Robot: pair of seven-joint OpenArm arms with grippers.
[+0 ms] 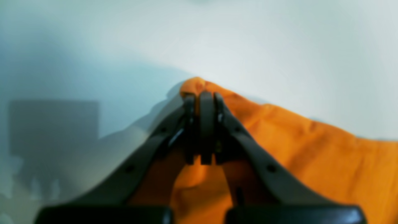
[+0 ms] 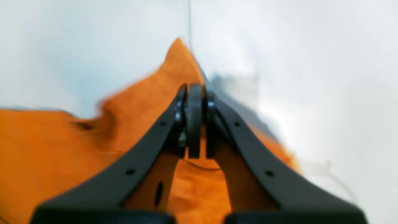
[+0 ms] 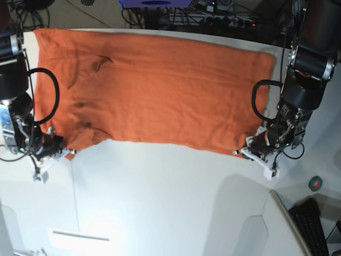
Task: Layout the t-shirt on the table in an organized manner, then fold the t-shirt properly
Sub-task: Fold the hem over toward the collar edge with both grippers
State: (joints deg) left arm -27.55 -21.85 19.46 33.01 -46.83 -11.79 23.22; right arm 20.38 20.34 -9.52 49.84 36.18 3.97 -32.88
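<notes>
- The t-shirt (image 3: 160, 88) lies spread flat across the far half of the white tabletop (image 3: 160, 202), stretched wide from one side to the other, with its near edge running in a shallow curve between the two arms.
- A few creases and darker folds sit in the cloth toward the base view's left, where a sleeve bunches.
- The left tool (image 1: 202, 98) is closed, and its tips pinch a small bunched corner of orange cloth that pokes up just past them; more of the shirt runs off to the right of that view and under the tool.
- In the base view this tool (image 3: 254, 148) sits at the shirt's near corner on that view's right, low against the tabletop.
- The right tool (image 2: 195, 90) is also closed tight, gripping a raised peak of the shirt's cloth that rises to a point beyond its tips; both wrist views are blurred.
- In the base view the right tool (image 3: 57, 148) is at the shirt's near corner on that view's left, touching the cloth edge.
- A thin straight seam (image 2: 189, 18) crosses the tabletop beyond the right tool.
- A small roll of green tape (image 3: 315, 183) lies on the tabletop's far right, well apart from the shirt.
</notes>
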